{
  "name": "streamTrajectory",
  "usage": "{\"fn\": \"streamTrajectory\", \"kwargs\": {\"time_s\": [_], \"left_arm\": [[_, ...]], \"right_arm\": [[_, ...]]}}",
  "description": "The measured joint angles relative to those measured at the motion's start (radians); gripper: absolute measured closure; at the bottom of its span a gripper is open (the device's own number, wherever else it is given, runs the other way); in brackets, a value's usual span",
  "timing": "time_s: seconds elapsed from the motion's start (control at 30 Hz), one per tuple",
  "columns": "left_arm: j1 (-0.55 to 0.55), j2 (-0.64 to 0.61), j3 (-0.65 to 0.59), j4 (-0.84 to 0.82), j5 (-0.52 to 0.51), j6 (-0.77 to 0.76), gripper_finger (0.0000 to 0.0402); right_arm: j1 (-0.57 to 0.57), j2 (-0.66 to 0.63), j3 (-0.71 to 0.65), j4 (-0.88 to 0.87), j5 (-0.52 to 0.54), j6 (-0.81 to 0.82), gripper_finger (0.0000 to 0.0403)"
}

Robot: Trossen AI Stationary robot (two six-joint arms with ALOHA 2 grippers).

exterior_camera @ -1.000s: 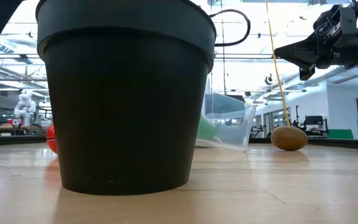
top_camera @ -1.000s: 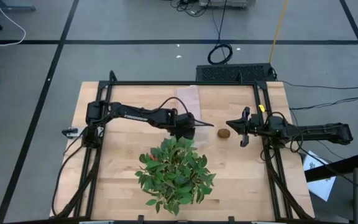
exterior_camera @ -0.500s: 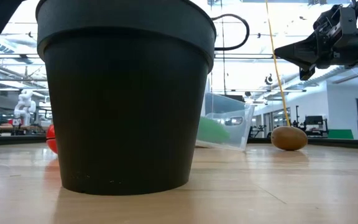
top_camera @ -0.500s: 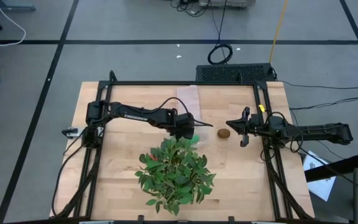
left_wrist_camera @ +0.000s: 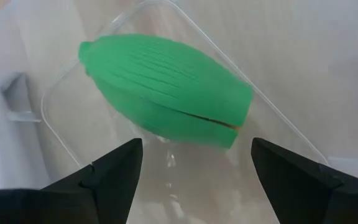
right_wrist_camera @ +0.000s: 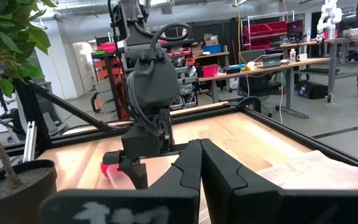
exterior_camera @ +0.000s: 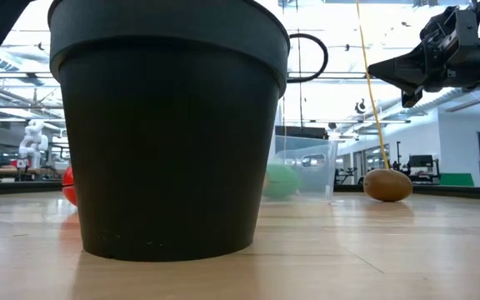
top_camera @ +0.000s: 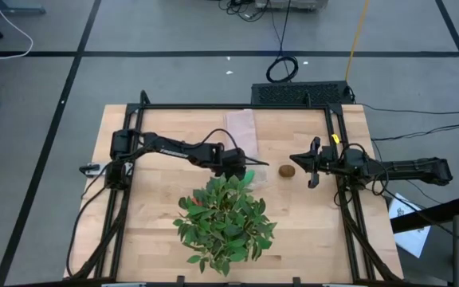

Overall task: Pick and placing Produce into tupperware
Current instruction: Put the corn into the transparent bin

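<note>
The green oval [left_wrist_camera: 166, 90] is already sitting in the clear tupperware [left_wrist_camera: 61, 118], which sits on the table [top_camera: 309, 231] right by the plant [top_camera: 225, 219]. The left gripper [left_wrist_camera: 194, 162] is directly over it, fingers spread with nothing between them. I'd say that drop is done, so the thing to get right now is lifting straight up so the fingers don't clip the tub's rim or drag it. Nothing else in the tub as far as I can see. The kiwi [top_camera: 288, 170] is on the bare wood beside the tub, just off the right gripper [top_camera: 311, 163], whose fingers are pressed together and empty. The little red piece [exterior_camera: 68, 187] is peeking out behind the pot [exterior_camera: 169, 125] in the low view, also not in the tub. There's a pinkish cloth [top_camera: 241, 127] further back.
</note>
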Motion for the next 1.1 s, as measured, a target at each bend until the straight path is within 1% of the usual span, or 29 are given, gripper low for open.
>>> {"fn": "streamTrajectory", "kwargs": {"time_s": [0.2,0.3,0.57,0.63,0.97,1.1], "left_arm": [[0.002,-0.004,-0.036,0.076,0.012,0.000,0.0094],[0.000,-0.005,-0.037,0.084,0.015,0.038,0.0094],[-0.017,-0.005,-0.038,0.079,0.023,0.268,0.0094],[-0.023,-0.005,-0.038,0.081,0.018,0.302,0.0094],[-0.027,-0.003,-0.025,0.077,0.017,0.342,0.0094],[-0.026,0.001,-0.004,0.074,0.040,0.346,0.0094]], "right_arm": [[0.000,0.000,0.000,0.000,0.000,0.000,0.0403],[0.000,0.000,0.000,0.000,0.000,0.000,0.0403],[0.000,0.000,0.000,0.000,0.000,0.004,0.0403],[0.000,0.000,0.000,0.000,0.000,0.005,0.0403],[0.000,0.000,0.000,0.009,0.000,-0.011,0.0403],[0.000,0.000,0.000,0.015,0.000,-0.018,0.0403]]}}
